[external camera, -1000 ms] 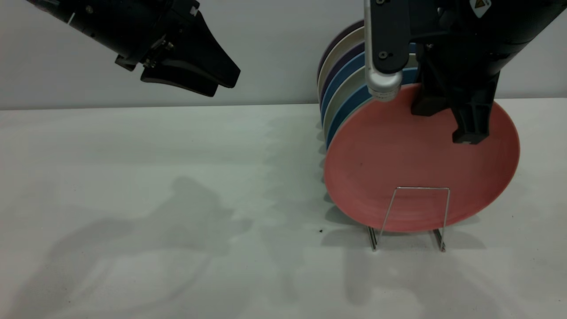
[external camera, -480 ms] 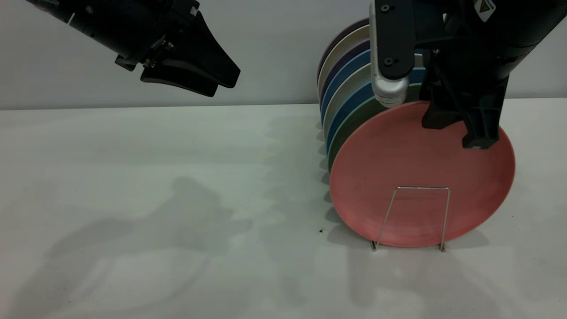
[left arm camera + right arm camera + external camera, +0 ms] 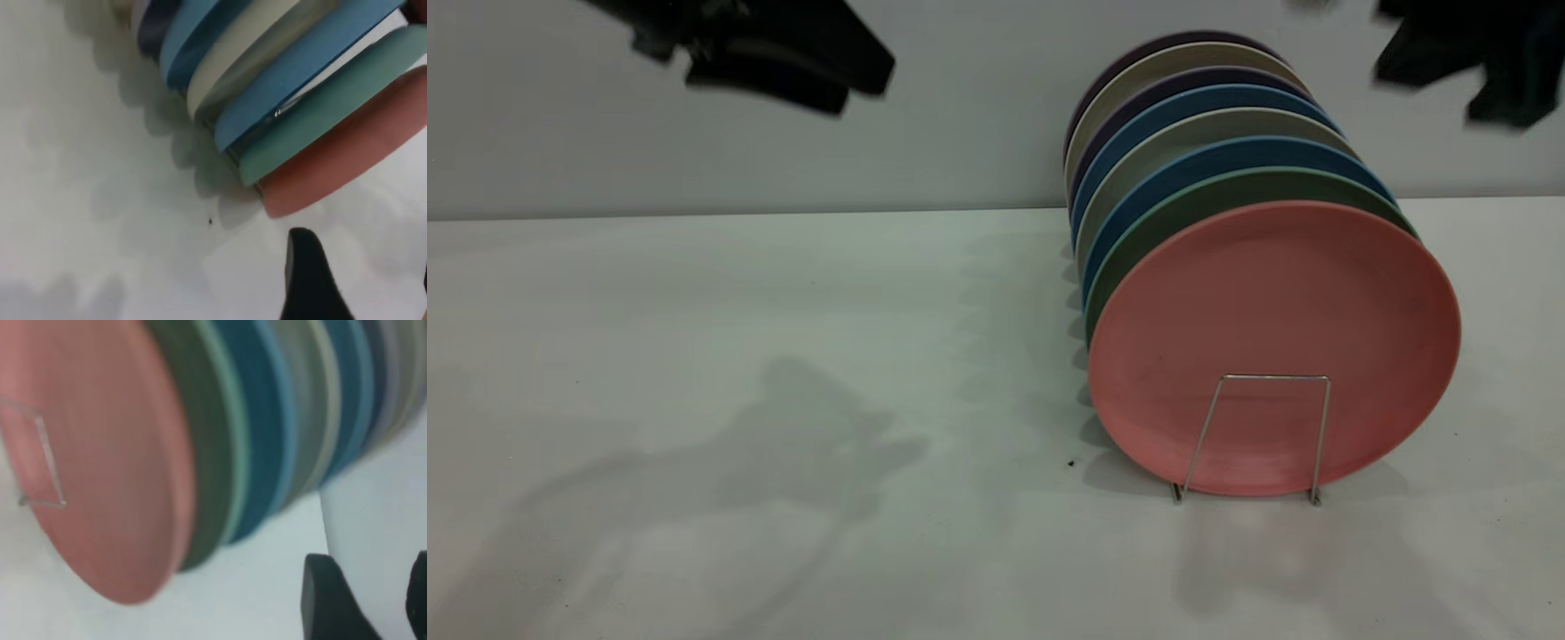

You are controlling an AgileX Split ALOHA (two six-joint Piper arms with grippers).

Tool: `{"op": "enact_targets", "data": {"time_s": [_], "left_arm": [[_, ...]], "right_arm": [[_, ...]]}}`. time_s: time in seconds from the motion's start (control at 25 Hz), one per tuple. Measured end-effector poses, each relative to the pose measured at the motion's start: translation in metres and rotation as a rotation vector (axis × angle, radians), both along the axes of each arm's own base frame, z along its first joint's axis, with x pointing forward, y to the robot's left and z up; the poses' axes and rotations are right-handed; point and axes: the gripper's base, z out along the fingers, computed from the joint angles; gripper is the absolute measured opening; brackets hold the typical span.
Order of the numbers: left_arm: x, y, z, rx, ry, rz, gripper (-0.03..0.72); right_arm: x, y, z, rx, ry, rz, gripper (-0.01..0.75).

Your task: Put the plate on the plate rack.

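Note:
The salmon-pink plate (image 3: 1272,347) stands on edge in the front slot of the silver wire plate rack (image 3: 1272,377), leaning back against the mint-green plate (image 3: 1227,188). Nothing holds it. It also shows in the left wrist view (image 3: 347,160) and the right wrist view (image 3: 87,453), where a rack loop (image 3: 52,463) crosses its face. My right gripper (image 3: 1476,71) is high at the top right, open and empty (image 3: 373,600). My left gripper (image 3: 783,62) is high at the top left, open and empty (image 3: 363,280).
Behind the pink plate several more plates stand in the rack: mint-green, blue (image 3: 1209,156), cream (image 3: 1183,124) and dark purple. The white table (image 3: 783,400) runs left and front of the rack. A grey wall stands behind.
My right gripper has let go of the pink plate's rim and risen up and to the right. The plate has settled upright in the rack. My left gripper has risen a little.

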Motion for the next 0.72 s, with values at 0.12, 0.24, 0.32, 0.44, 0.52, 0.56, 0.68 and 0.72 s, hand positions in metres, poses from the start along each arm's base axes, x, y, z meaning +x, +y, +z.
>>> {"op": "enact_targets", "data": {"time_s": [0.12, 0.24, 0.32, 0.44, 0.52, 0.56, 0.68, 0.72], "left_arm": [[-0.012, 0.009, 0.03, 0.029, -0.075, 0.005, 0.445], [-0.032, 0.026, 0.067, 0.065, -0.149, 0.035, 0.445], [-0.053, 0.04, 0.093, 0.083, -0.21, 0.073, 0.445], [-0.093, 0.059, 0.125, 0.082, -0.302, 0.145, 0.445], [-0.125, 0.069, 0.14, 0.08, -0.363, 0.19, 0.445], [-0.144, 0.073, 0.145, 0.081, -0.396, 0.212, 0.445], [-0.202, 0.081, 0.145, 0.097, -0.469, 0.271, 0.445], [-0.221, 0.083, 0.14, 0.103, -0.492, 0.293, 0.444]], "right_arm": [[-0.017, -0.015, 0.025, 0.171, -0.027, -0.205, 0.305], [-0.04, -0.035, 0.049, 0.298, -0.042, -0.397, 0.305], [-0.059, -0.049, 0.062, 0.339, -0.042, -0.475, 0.305], [-0.089, -0.066, 0.076, 0.418, -0.003, -0.553, 0.305], [-0.111, -0.074, 0.077, 0.465, 0.05, -0.575, 0.305], [-0.123, -0.078, 0.075, 0.484, 0.072, -0.572, 0.305], [-0.156, -0.088, 0.06, 0.539, 0.148, -0.53, 0.305], [-0.167, -0.092, 0.055, 0.551, 0.159, -0.509, 0.305]]}}
